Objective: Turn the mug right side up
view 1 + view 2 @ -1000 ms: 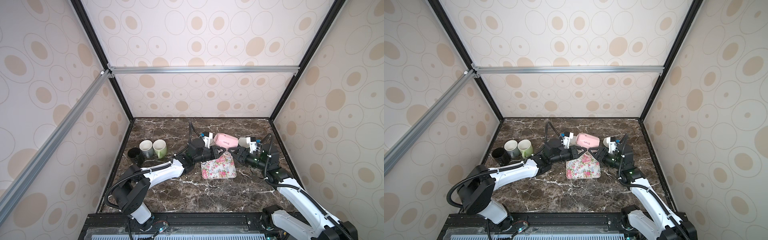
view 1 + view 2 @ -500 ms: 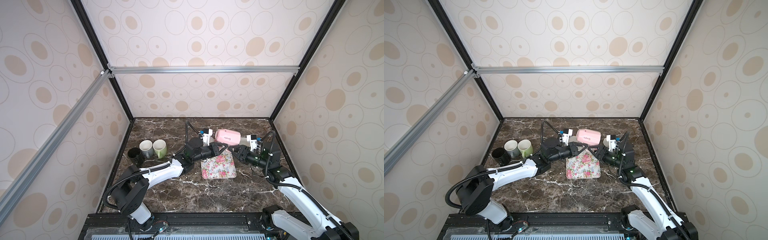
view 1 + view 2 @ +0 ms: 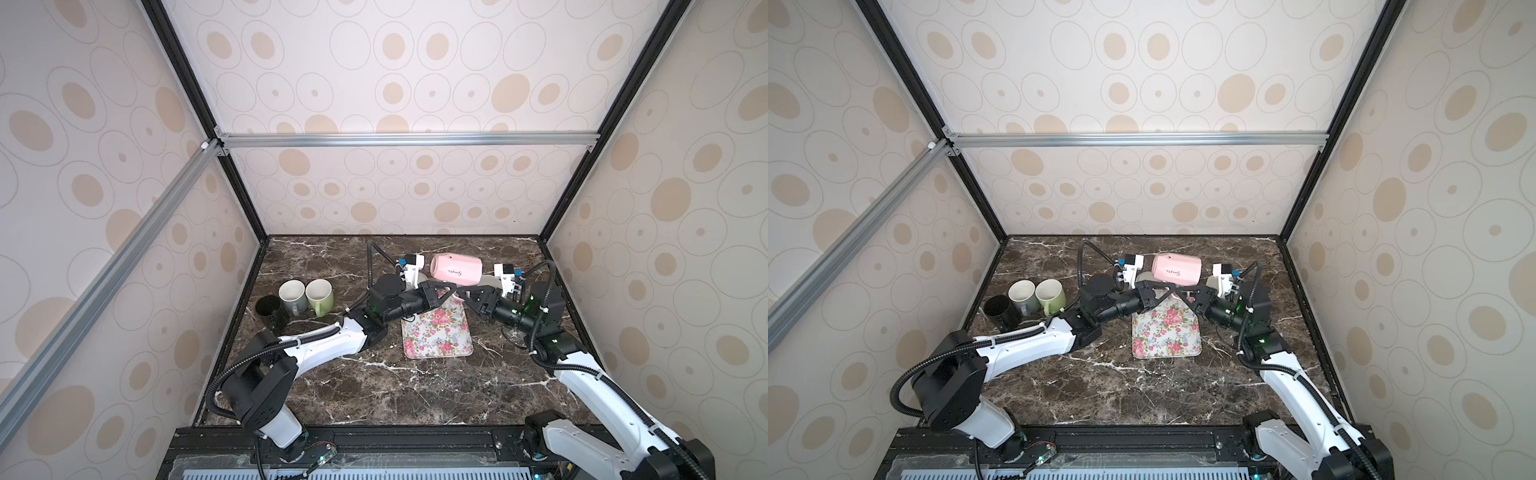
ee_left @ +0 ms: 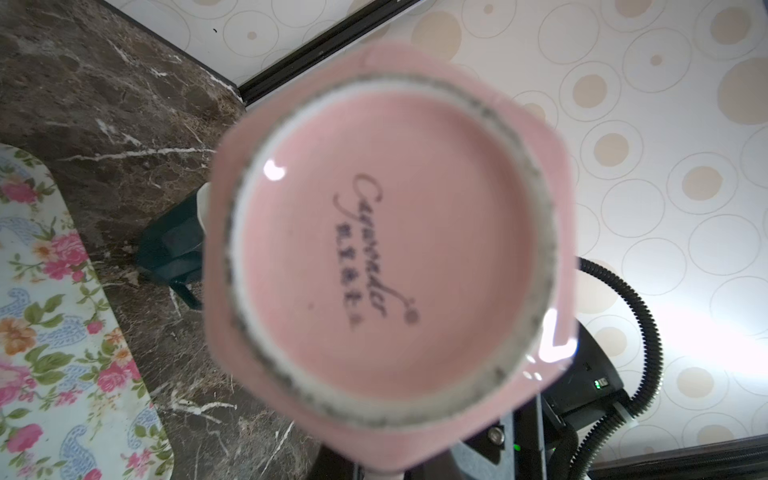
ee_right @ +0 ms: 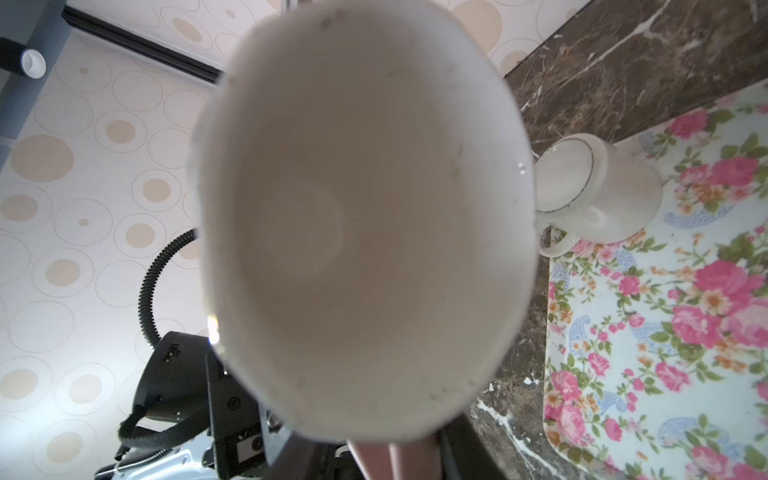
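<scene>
The pink mug [image 3: 457, 269] hangs on its side in the air over the far end of the floral tray [image 3: 436, 336], also seen in a top view [image 3: 1177, 270]. Its base [image 4: 386, 249] faces the left wrist camera, and its white inside [image 5: 365, 216] faces the right wrist camera. My left gripper [image 3: 448, 291] is shut on the handle from the left. From the right, my right gripper [image 3: 464, 296] has its jaws closed against the pink handle [image 5: 392, 461]. Most of both grippers' jaws are hidden behind the mug in the wrist views.
A white mug [image 5: 590, 187] stands upside down at the tray's far corner. A black mug [image 3: 270, 309], a white mug [image 3: 292, 291] and a green mug [image 3: 319, 291] stand upright at the left. The cell's walls stand close behind and on both sides.
The left gripper has lifted the pink mug and turned it level. The right gripper has moved in under it and narrowed its jaws onto the handle.
</scene>
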{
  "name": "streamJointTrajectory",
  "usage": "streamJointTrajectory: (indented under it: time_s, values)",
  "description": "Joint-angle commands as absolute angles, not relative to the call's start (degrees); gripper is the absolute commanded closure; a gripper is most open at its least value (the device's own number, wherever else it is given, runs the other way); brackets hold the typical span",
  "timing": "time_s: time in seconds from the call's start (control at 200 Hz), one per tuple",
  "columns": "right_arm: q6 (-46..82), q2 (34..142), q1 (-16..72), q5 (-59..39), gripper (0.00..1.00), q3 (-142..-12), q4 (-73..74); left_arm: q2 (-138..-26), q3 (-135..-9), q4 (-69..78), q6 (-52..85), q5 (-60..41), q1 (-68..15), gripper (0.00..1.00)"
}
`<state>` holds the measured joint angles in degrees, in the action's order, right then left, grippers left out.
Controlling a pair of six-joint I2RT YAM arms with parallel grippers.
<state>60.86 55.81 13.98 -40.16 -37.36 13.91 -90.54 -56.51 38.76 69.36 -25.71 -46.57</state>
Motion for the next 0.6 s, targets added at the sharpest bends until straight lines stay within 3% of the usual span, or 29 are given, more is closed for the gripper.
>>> streamJointTrajectory:
  time_s: [0.0, 0.11, 0.36, 0.465, 0.595]
  values:
    - [62.1, 55.6, 14.1, -42.6, 0.68, -38.7, 19.5, -88.6, -57.7, 45.5, 69.5, -29.0, -47.7, 1.0]
    - [62.0, 55.7, 14.1, -43.4, 0.77, -38.7, 20.5, -89.0, -58.0, 45.0, 69.1, -29.1, -47.6, 1.0]
    - [63.7, 54.4, 14.1, -43.9, 0.79, -37.7, 25.4, -90.6, -58.4, 42.0, 68.4, -30.0, -47.6, 1.0]
    - [63.3, 53.8, 14.1, -44.1, 0.94, -37.6, 25.1, -91.1, -58.5, 41.1, 68.1, -30.1, -47.7, 1.0]
    - [63.2, 53.0, 14.1, -44.5, 0.97, -37.4, 25.3, -92.2, -59.0, 39.5, 67.4, -30.0, -47.7, 1.0]
